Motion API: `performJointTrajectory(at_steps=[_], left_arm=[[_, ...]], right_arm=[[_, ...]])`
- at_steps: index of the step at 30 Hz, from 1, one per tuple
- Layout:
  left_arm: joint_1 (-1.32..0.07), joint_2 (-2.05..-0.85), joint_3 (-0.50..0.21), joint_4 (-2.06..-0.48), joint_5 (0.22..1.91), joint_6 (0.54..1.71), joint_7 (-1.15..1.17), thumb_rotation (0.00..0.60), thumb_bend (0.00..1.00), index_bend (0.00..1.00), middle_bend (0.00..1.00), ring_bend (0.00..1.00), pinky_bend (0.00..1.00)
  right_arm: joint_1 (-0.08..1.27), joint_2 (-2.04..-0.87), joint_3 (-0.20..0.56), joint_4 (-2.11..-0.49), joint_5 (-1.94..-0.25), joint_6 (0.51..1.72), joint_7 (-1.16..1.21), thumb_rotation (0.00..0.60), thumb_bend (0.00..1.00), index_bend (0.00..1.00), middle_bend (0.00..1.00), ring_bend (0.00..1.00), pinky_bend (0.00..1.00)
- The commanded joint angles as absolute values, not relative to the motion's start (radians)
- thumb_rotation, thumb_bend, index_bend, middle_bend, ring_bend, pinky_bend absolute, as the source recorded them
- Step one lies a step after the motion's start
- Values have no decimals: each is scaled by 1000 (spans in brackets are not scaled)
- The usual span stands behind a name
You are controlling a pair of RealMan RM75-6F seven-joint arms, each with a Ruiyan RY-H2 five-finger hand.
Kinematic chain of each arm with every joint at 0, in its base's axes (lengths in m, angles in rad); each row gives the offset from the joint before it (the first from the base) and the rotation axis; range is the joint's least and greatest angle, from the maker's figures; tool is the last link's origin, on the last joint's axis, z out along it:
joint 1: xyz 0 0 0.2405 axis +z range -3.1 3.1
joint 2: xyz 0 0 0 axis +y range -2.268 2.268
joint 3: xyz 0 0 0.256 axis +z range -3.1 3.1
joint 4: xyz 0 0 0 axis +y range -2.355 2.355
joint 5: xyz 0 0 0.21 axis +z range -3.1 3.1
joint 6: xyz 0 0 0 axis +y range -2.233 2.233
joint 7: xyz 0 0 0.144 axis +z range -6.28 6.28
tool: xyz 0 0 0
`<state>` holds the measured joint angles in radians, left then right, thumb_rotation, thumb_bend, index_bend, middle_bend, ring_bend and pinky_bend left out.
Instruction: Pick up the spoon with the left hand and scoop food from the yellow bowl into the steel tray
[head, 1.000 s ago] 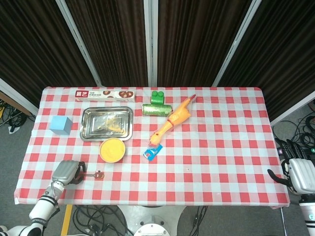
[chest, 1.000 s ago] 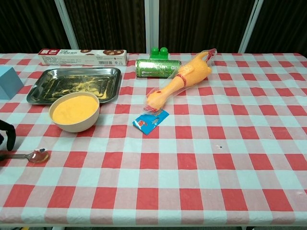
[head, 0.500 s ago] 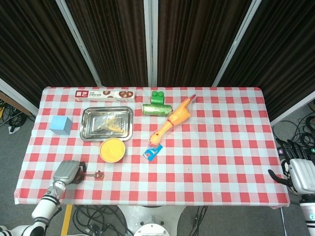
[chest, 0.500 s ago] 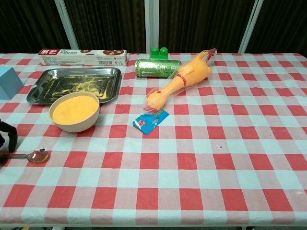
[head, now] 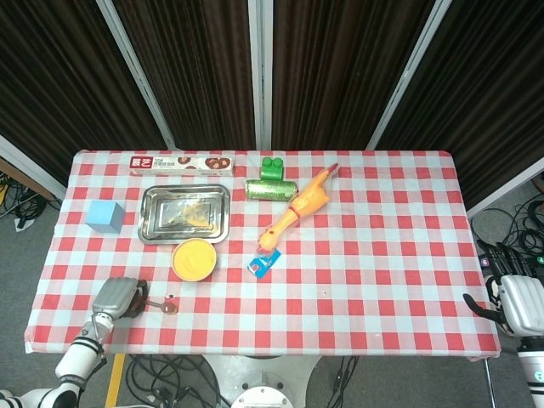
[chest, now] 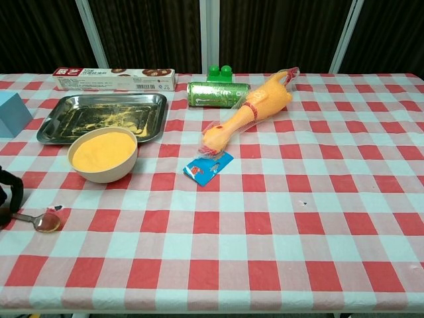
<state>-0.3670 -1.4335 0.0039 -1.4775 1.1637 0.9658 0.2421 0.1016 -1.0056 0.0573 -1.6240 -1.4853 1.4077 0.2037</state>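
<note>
At the lower left of the head view the left hand sits at the table's near edge with its fingers on the handle end of the spoon; from either view I cannot tell whether it truly holds the handle or merely touches it. The spoon lies flat on the cloth, bowl pointing right. It looks like thin, stiff plastic: light, smooth and likely slippery, so the handle is the place to pinch, well back from the bowl, and firmly enough that it won't twist when loaded.

Just right and above, the yellow bowl is full of loose yellow food, which should spill easily from a tilted spoon. Touching distance behind it is the steel tray, shallow-rimmed, with some yellow crumbs already in it.

The red-checked tablecloth is soft and may wrinkle or drag under a sliding hand. Dark curtains with pale poles close off the back.

At the lower right, the right hand hangs off the table, holding nothing, fingers apart
</note>
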Motion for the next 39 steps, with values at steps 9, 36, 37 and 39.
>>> performJointTrajectory(at_steps=[9,36,37,39], left_arm=[[-377,-1329,-15,-1556,1209,1035,290,600,412,637,879,847,942],[-698,-1347,-128,-1535,983,953,801,600,455,636,880,849,942],[-704,-1356,-128,-1532,967,959,820,600,455,636,881,849,942],[-719,-1373,-126,-1530,933,976,871,600,457,636,881,851,943]], right_arm=[[97,-1000,57,-1622,-1493,1419,211,600,172,0,112,0,35],[106,-947,72,-1651,-1520,1446,182,600,172,0,118,0,35],[107,-947,72,-1652,-1520,1444,181,600,172,0,118,0,35],[109,-946,72,-1653,-1518,1441,180,600,172,0,118,0,35]])
